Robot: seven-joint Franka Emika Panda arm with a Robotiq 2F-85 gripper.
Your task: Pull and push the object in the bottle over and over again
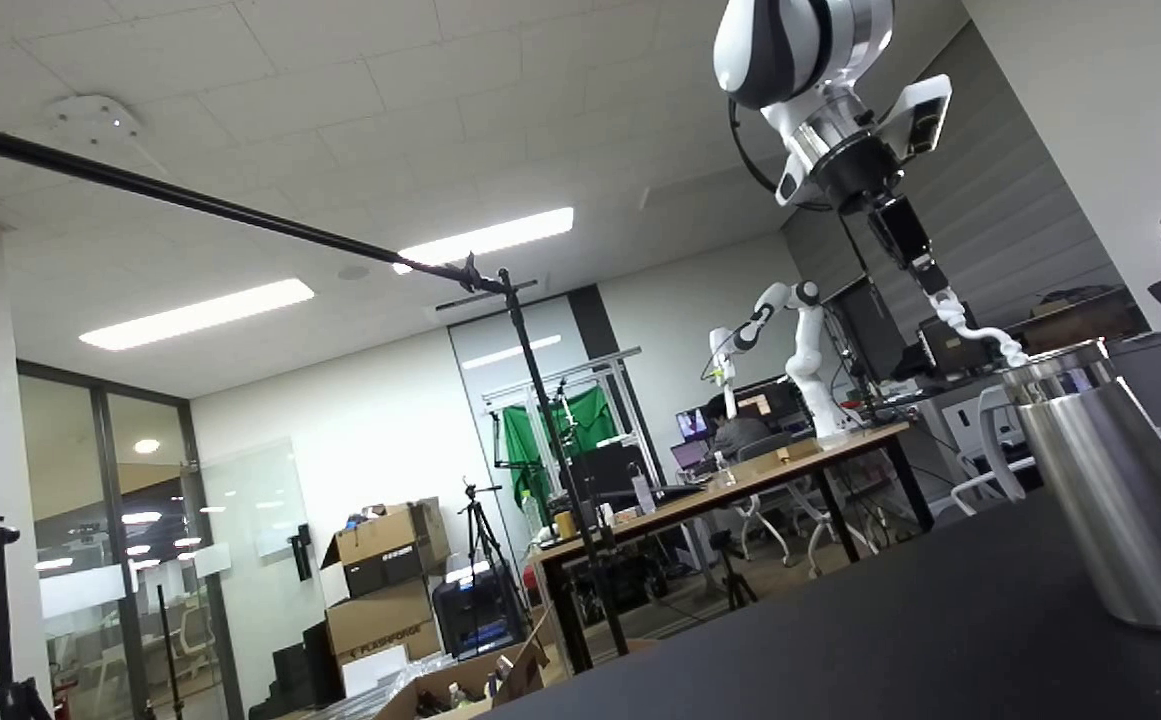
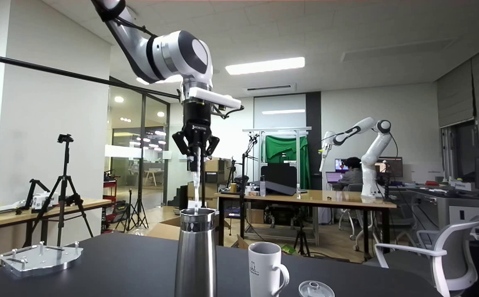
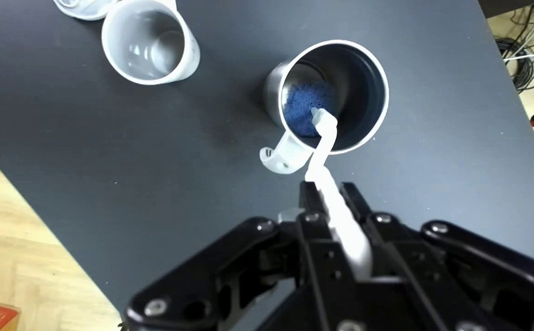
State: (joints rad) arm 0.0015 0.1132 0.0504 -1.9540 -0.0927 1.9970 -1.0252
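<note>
The bottle is a silvery metal vessel standing upright on the dark table in both exterior views (image 1: 1105,490) (image 2: 196,258). It also shows in the wrist view (image 3: 273,94), open at the top. A brush with a white twisted handle (image 1: 985,335) (image 2: 197,181) reaches down into it. Its blue bristle head (image 3: 306,99) is inside, low in the bottle, near one side of the wall. My gripper (image 1: 930,275) (image 2: 197,159) (image 3: 330,185) is above the rim, its two fingers shut around the handle. The handle leans in the wrist view.
A white mug (image 2: 263,270) (image 3: 192,59) stands beside the bottle, with a clear lid (image 2: 315,289) (image 3: 85,9) next to it. A metal plate with pegs (image 2: 39,260) lies on the dark table (image 2: 128,255). A pale hooked piece (image 3: 287,156) is at the bottle's side.
</note>
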